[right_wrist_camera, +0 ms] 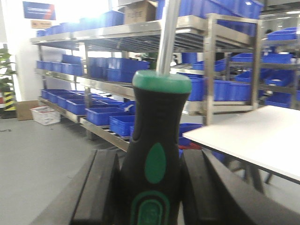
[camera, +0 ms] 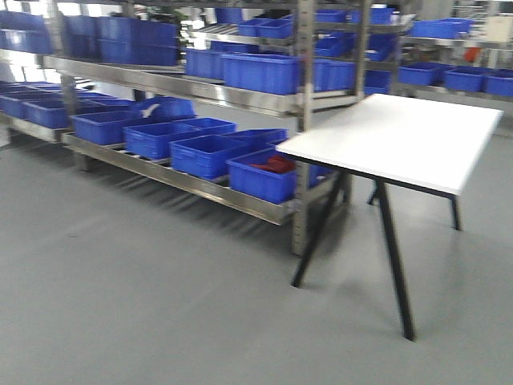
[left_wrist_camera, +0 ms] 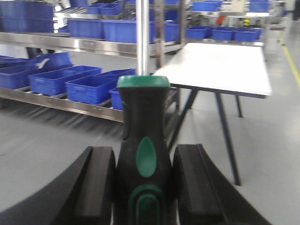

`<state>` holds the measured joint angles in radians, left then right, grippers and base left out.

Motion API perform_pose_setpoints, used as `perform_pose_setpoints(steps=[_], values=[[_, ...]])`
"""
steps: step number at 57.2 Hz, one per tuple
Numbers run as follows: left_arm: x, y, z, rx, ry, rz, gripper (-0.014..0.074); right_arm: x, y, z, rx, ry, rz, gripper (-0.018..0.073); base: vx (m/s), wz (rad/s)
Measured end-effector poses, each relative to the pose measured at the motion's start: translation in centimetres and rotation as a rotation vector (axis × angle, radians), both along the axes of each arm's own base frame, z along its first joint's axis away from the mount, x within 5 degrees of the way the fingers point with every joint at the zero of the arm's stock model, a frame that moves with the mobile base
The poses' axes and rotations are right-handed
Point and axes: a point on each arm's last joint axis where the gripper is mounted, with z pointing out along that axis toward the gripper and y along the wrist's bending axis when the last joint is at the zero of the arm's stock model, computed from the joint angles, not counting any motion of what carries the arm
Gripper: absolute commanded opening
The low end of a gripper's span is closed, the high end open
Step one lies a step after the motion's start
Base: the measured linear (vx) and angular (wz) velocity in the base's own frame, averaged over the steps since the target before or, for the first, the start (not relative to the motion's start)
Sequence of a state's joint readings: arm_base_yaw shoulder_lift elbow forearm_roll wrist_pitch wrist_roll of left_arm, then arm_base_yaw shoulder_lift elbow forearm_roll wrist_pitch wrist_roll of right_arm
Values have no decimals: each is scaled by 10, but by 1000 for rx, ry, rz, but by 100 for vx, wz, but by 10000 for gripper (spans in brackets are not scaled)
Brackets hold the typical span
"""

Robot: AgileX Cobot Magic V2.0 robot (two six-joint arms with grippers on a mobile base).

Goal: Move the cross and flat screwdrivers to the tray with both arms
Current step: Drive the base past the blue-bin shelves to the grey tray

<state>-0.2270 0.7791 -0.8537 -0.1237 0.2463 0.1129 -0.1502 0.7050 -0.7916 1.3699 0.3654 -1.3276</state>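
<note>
Pads of the left gripper (left_wrist_camera: 143,161) clamp the black handle of one screwdriver (left_wrist_camera: 143,117); the right gripper (right_wrist_camera: 152,161) clamps the other screwdriver (right_wrist_camera: 157,112) likewise. Each shaft runs straight out beyond the jaws. Ahead stands the white table (camera: 409,136); the tray is not in view, so the nearer arm cannot be judged

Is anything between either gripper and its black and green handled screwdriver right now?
Nothing visible. The left gripper is shut on one black-and-green-handled screwdriver, the right gripper on the other screwdriver. No tray shows in any view.
</note>
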Motion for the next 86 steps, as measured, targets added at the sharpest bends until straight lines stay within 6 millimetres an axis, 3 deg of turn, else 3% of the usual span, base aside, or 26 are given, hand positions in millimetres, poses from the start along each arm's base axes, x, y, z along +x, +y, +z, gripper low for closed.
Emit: perform_pose_setpoints(steps=[86], values=[[0, 0, 0, 0, 0, 0, 0, 0, 0, 0, 0, 0, -1, -8, 52, 39]])
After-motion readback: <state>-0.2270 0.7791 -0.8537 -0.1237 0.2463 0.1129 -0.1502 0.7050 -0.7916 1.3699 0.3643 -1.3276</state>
